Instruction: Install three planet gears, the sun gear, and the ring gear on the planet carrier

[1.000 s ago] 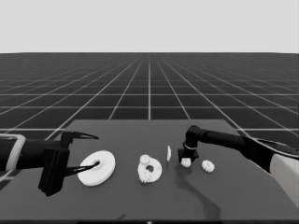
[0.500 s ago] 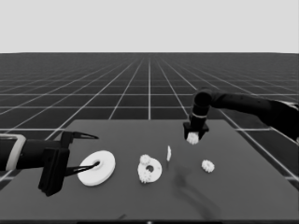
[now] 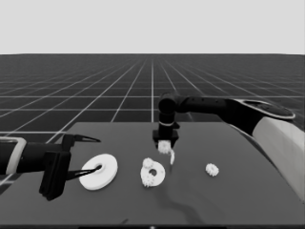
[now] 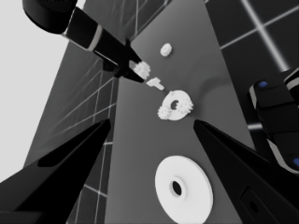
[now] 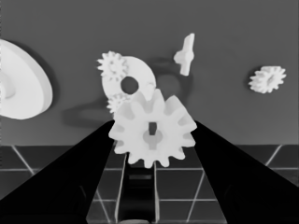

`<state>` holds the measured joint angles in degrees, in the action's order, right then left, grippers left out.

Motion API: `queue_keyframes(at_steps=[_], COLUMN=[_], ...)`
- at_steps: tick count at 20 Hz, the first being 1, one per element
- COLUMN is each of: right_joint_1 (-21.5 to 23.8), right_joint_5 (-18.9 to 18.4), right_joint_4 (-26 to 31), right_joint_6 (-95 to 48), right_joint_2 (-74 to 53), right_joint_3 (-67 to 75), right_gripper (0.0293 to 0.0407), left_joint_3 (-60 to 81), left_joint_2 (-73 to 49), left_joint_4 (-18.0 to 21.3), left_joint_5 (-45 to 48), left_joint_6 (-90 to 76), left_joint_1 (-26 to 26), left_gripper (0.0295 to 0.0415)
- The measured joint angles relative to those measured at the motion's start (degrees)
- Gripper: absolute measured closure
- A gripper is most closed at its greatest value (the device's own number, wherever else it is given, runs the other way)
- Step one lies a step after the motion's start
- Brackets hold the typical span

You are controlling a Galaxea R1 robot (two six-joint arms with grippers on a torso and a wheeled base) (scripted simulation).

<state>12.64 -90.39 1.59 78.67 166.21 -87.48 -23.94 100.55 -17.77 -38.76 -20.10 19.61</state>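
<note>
Larger round part point(image 3: 98, 171): you see it nearest you, flat on the table's left side, with the left gripper point(image 3: 78, 157) parked over it. Its fingers stand spread, one above the rim and one reaching toward the centre hole, so nothing is held. It likely waits here because it goes on last, as the cover.

Smaller round part point(image 3: 153, 173): this lies flat near the table's middle, just right of the larger one and apart from it. Two gears already sit on it, one point(image 5: 112, 65) on the far side of its rim and one point(image 5: 117, 102) on the near side, leaving the hole between them bare.

Loose gear point(image 3: 212, 169): you find it lying alone to the right, well apart from the others, ready for a later pick.

Thin white piece point(image 3: 172, 157): it stands tilted just right of the smaller round part, under the reaching arm, so watch for a brush against it.

Right gripper point(image 3: 165, 144): raised above the table beyond the smaller round part, its fingers pinch a carried gear point(image 5: 153, 129) by opposite sides of its toothed edge, face flat toward the wrist camera. You probably hold it so to lower it square onto a free spot.
</note>
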Motion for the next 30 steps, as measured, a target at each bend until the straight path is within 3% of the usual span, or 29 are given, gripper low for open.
queue_keyframes(at_steps=[1, 2, 3, 4, 6, 11, 13, 15, 21, 22, 24, 26, 30], right_joint_1=[0.0, -7.2, -13.5, -17.0, -19.8, -20.9, -21.0, -21.0, -21.0, -15.1, -4.8, -1.5, -0.1], right_joint_5=[0.0, 1.7, 2.9, 3.8, 5.0, 5.8, 5.8, 5.8, 5.8, 2.0, 0.5, 0.2, 0.0], right_joint_4=[0.0, -8.7, -13.8, -16.7, -19.1, -20.2, -20.2, -20.2, -20.2, -13.2, -4.6, -1.6, -0.2], right_joint_6=[0.0, 0.3, -0.7, -2.1, -3.7, -4.6, -4.6, -4.7, -4.7, -0.3, 1.2, 0.6, 0.2], right_joint_2=[0.1, 0.0, 0.4, 1.0, 1.8, 2.3, 2.3, 2.3, 2.3, 0.0, -0.4, -0.1, 0.1], right_joint_3=[-0.1, 0.3, -1.4, -3.6, -6.4, -7.9, -8.0, -8.0, -8.1, -0.6, 1.6, 0.7, 0.0], right_gripper=[0.0388, 0.0388, 0.0388, 0.0388, 0.0388, 0.0388, 0.0328, 0.0316, 0.0315, 0.0315, 0.0315, 0.0315, 0.0315], left_joint_3=[0.0, 0.0, 0.0, 0.0, 0.0, 0.0, 0.0, 0.0, 0.0, 0.0, 0.0, 0.0, 0.0], left_joint_2=[0.0, 0.0, 0.0, 0.0, 0.0, 0.0, 0.0, 0.0, 0.0, 0.0, 0.0, 0.0, 0.0], left_joint_4=[0.0, 0.0, 0.0, 0.0, 0.0, 0.0, 0.0, 0.0, 0.0, 0.0, 0.0, 0.0, 0.0], left_joint_5=[0.0, 0.0, 0.0, 0.0, 0.0, 0.0, 0.0, 0.0, 0.0, 0.0, 0.0, 0.0, 0.0], left_joint_6=[0.0, 0.0, 0.0, 0.0, 0.0, 0.0, 0.0, 0.0, 0.0, 0.0, 0.0, 0.0, 0.0], left_joint_1=[0.0, 0.0, 0.0, 0.0, 0.0, 0.0, 0.0, 0.0, 0.0, 0.0, 0.0, 0.0, 0.0], left_gripper=[0.0326, 0.0326, 0.0326, 0.0326, 0.0326, 0.0326, 0.0326, 0.0326, 0.0326, 0.0326, 0.0326, 0.0326, 0.0326])
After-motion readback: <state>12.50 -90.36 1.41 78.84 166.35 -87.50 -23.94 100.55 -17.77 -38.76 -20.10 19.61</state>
